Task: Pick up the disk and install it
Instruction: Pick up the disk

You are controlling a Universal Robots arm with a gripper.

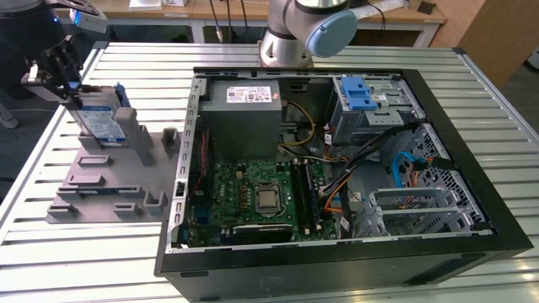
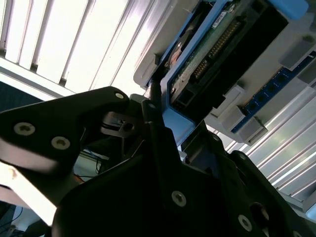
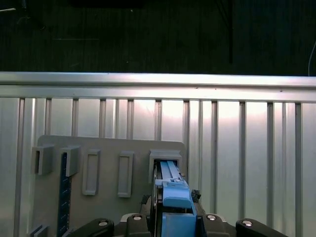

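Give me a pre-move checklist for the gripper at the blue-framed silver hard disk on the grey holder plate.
1. Gripper at the flat silver hard disk with blue frame: ok, at its upper end.
2. Firm hold on the disk: cannot tell.
3. Disk upright in its slot on the grey plastic holder plate: ok.
4. Black computer case open upward: ok.
5. Grey metal drive cage with light-blue latch empty: cannot tell.
6. Approach to the cage free: not ok, loose cables lie right beside it.
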